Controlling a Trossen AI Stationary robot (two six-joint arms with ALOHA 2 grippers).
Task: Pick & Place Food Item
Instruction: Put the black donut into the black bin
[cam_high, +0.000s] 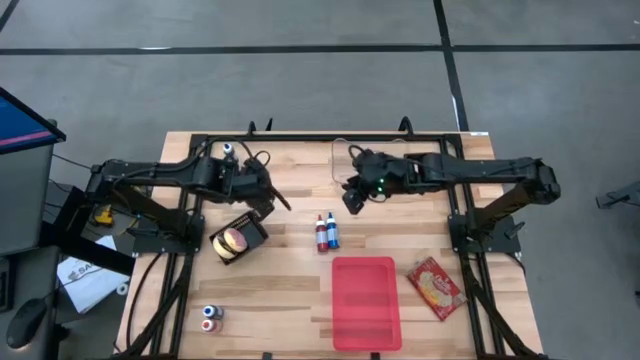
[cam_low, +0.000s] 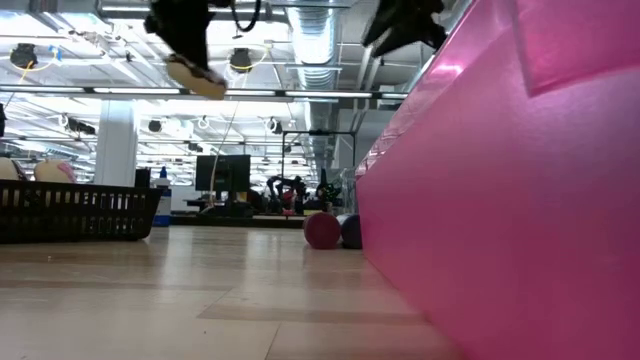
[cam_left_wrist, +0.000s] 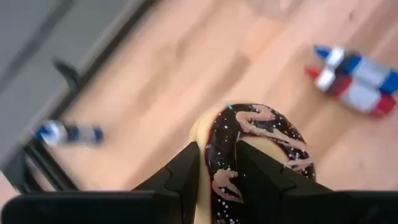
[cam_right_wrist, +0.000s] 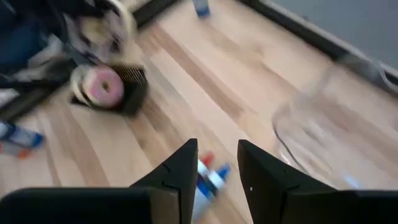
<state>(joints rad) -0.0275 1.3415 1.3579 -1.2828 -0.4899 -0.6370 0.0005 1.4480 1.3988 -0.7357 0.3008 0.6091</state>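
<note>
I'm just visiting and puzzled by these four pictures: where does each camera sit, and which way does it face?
High view: overhead, straight down; both arms, the red tray.
Low view: tabletop height, looking into the room; the tray's wall fills the right, both grippers hang above.
Left wrist view: behind the left gripper, shut on a chocolate-iced donut.
Right wrist view: behind the partly open right gripper.
Shared: both wrist views show the red and blue bottles.
</note>
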